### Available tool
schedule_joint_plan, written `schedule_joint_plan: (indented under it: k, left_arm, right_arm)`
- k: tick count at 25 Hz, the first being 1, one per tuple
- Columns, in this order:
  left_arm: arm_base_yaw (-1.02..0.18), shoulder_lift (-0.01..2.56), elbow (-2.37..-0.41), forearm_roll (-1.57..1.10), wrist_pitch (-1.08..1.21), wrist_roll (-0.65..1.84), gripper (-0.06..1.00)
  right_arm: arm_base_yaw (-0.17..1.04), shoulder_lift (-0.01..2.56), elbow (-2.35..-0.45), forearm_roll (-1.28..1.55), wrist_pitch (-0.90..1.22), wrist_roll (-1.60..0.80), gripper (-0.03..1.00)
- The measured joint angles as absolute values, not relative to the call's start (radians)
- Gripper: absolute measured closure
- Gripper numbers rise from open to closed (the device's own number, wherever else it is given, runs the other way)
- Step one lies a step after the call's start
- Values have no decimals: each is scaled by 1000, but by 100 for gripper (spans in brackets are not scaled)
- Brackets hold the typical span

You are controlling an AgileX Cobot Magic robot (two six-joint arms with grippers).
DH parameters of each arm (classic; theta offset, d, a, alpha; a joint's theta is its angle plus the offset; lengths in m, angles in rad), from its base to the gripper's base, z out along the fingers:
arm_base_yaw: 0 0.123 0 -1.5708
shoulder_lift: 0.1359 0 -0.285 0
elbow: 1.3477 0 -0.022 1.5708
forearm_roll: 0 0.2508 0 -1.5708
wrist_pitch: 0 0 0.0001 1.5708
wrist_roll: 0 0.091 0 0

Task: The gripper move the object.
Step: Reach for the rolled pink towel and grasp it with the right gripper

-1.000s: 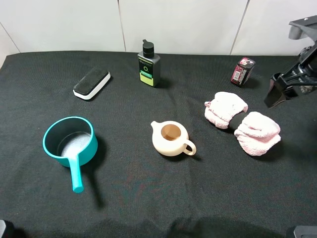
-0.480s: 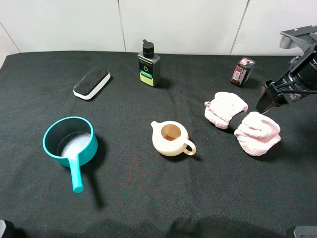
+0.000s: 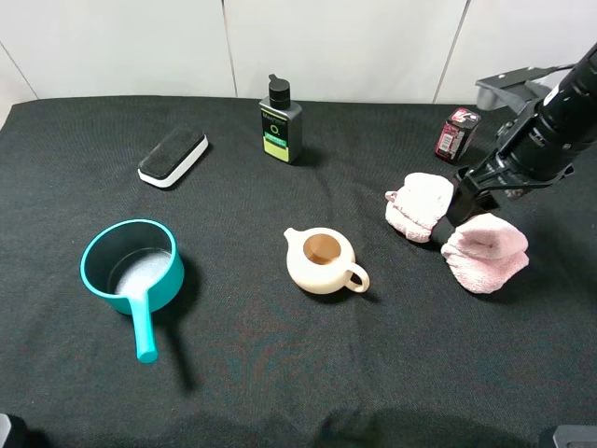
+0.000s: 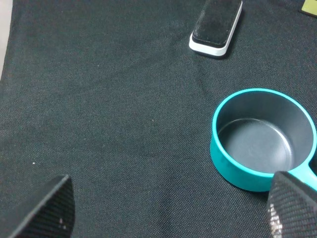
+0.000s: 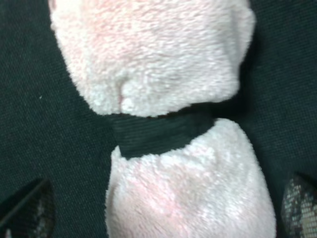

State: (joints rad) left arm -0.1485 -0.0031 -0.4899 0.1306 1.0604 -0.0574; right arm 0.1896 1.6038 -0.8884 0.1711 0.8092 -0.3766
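The object is a pale-pink fluffy towel bundle (image 3: pixel 485 252) of two lumps joined by a dark band, lying on the black cloth at the right. My right gripper (image 3: pixel 452 217) hangs right over its middle band, between the two lumps. In the right wrist view the towel (image 5: pixel 163 59) fills the frame, the band (image 5: pixel 158 131) runs across it, and the open gripper (image 5: pixel 162 206) has one fingertip (image 5: pixel 27 208) on each side of the bundle. My left gripper (image 4: pixel 168 206) is open and empty over bare cloth near a teal saucepan.
A cream teapot (image 3: pixel 322 261) stands at the centre, left of the towel. A teal saucepan (image 3: pixel 132 271) is at the left, also in the left wrist view (image 4: pixel 257 139). A black-and-white eraser (image 3: pixel 173 156), a dark bottle (image 3: pixel 280 121) and a small red-black can (image 3: pixel 457 133) stand along the back.
My right arm has swung in from the right edge, leftward and down, until its gripper is over the towel's middle band. The towel and the other things have not moved.
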Motion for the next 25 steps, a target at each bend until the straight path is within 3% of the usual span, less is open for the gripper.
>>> schedule_joint_plan:
  k: [25]
  left_arm:
    - [-149,-3,-490,131,1060,-57,13]
  right_arm:
    - [192,1698,-888,156,724,-380,27]
